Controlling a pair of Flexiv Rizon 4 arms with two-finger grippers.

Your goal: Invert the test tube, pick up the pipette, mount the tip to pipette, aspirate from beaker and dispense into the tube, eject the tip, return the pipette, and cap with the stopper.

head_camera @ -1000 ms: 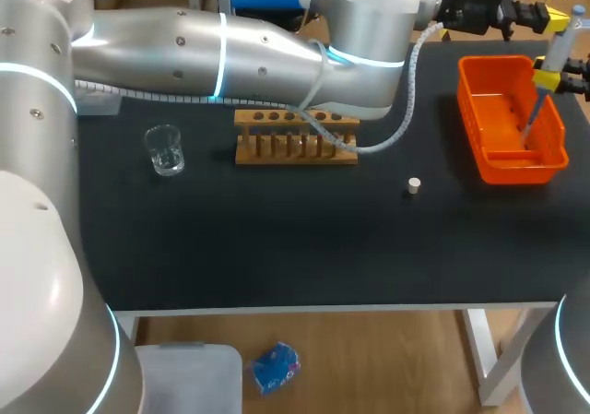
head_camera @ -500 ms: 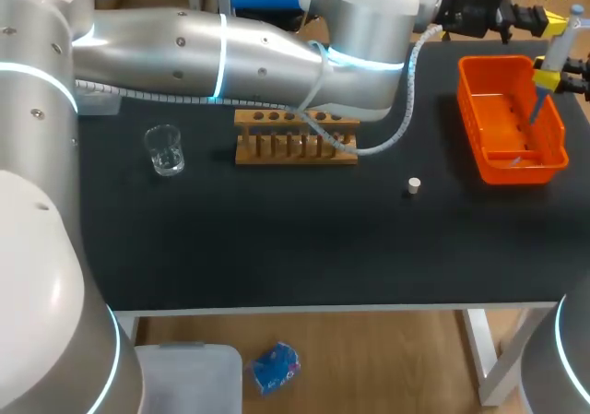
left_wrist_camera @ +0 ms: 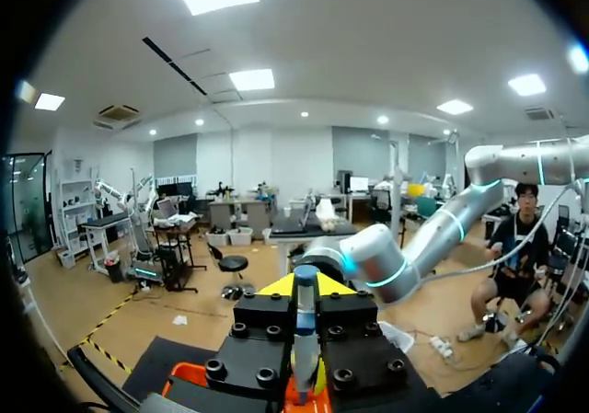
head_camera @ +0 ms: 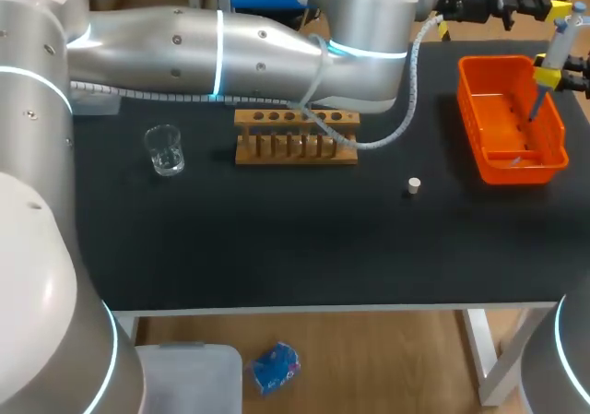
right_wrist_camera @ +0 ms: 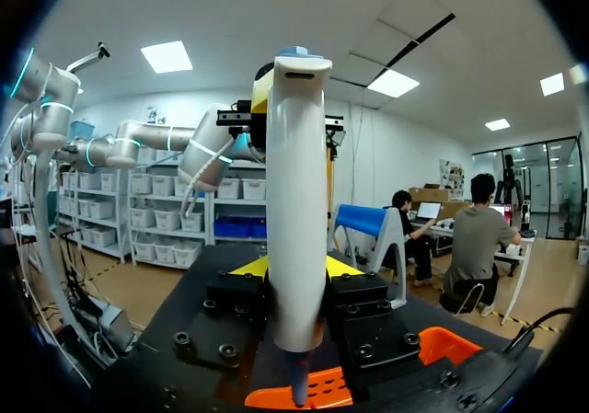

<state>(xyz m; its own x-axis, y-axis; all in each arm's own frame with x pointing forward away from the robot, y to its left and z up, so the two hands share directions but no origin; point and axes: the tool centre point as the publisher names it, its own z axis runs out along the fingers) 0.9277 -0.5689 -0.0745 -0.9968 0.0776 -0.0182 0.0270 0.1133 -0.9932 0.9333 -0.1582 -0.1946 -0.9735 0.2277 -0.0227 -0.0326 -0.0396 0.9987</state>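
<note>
The right gripper [right_wrist_camera: 295,268] is squeezing a fat white plastic pipette [right_wrist_camera: 296,201] from both sides. It is holding the pipette upright over the far right corner of the bright orange plastic basket [head_camera: 470,119], with the thin point hanging down inside. The left gripper [left_wrist_camera: 305,288] is hanging just behind the basket's far edge, nearly closed and holding nothing. A small white stopper [head_camera: 414,186] is lying near the basket's left side. Further left, a brown wooden rack [head_camera: 295,142] is standing, and past it a clear glass beaker [head_camera: 164,149].

beaker [head_camera: 165,149] 1 | rack [head_camera: 295,138] 1 | stopper [head_camera: 414,186] 1 | bin [head_camera: 469,110] 1 | pipette [head_camera: 551,64] 1
</note>
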